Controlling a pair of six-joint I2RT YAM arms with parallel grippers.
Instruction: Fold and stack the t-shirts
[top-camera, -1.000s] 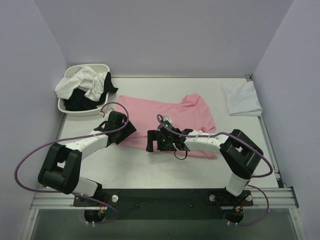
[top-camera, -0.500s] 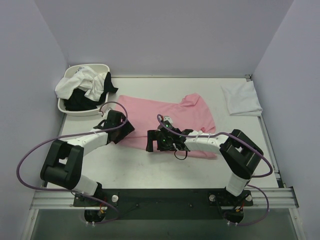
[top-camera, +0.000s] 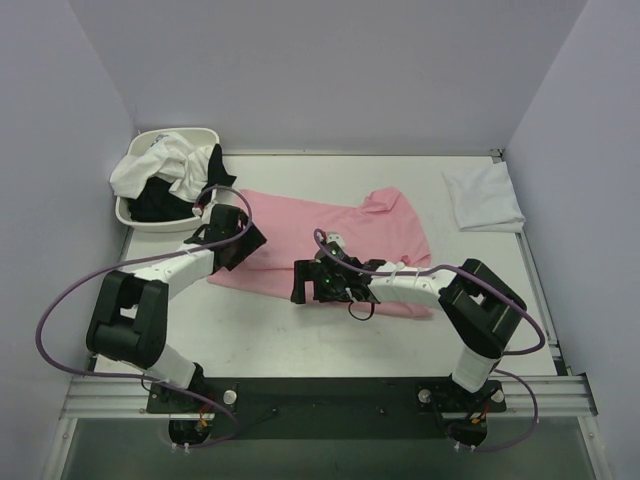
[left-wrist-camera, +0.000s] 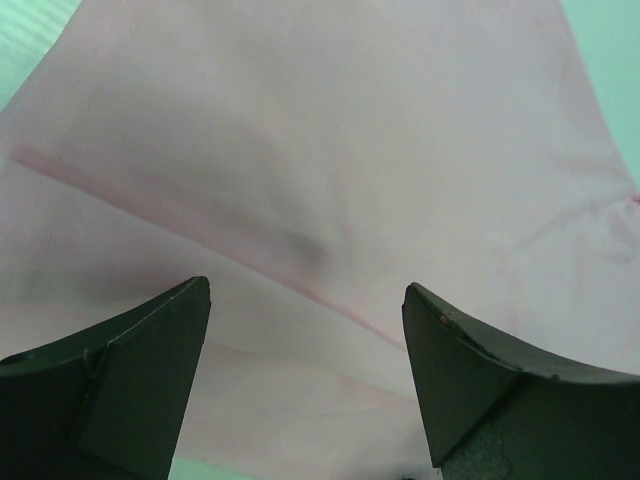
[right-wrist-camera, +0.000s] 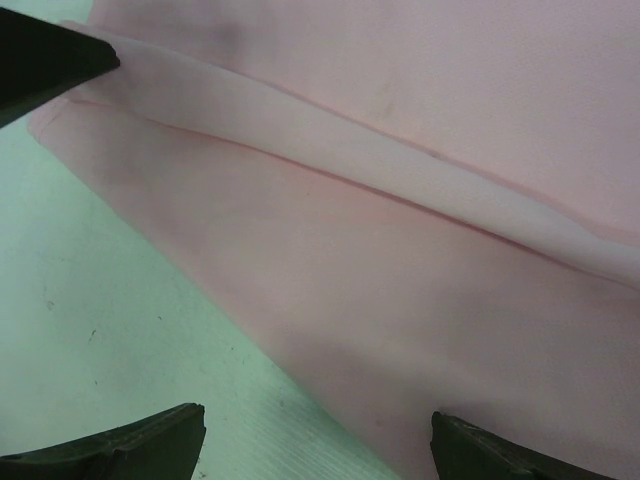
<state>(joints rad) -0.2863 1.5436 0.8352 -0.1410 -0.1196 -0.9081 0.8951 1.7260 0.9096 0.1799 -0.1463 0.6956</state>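
Top external view: pink t-shirt (top-camera: 340, 235) is lying spread flat mid-worktop (top-camera: 300, 345), long axis running roughly left-right.

Left end effector (top-camera: 232, 240) is hovering over the shirt's left end, jaws standing wide w/ nothing btw them. Left wrist view is showing its fingers (left-wrist-camera: 130, 380) well apart, pink cloth filling the frame and a diagonal seam or fold line crossing just ahead. Can't tell if the tips are touching cloth.

Right end effector (top-camera: 305, 282) is sitting at the shirt's near long edge, approx mid-length. It is also gaping wide and gripping nothing. Right wrist view is showing the cloth edge running diagonally btw the two fingers (right-wrist-camera: 120, 450), bare worktop on one side and a raised fold ridge further ahead.

Key relation: the shirt is lying directly under and ahead of both tools. Left arm is nearer the left end, right arm nearer the near edge. So the next grab is prob. calling for both to pinch along that near-left border and carry it across the shirt.

Folded white t-shirt (top-camera: 483, 198) is resting far right, well apart. More shirts (top-camera: 165, 170), white and black, are heaping in the basin (top-camera: 150, 222) just beyond the left end effector.
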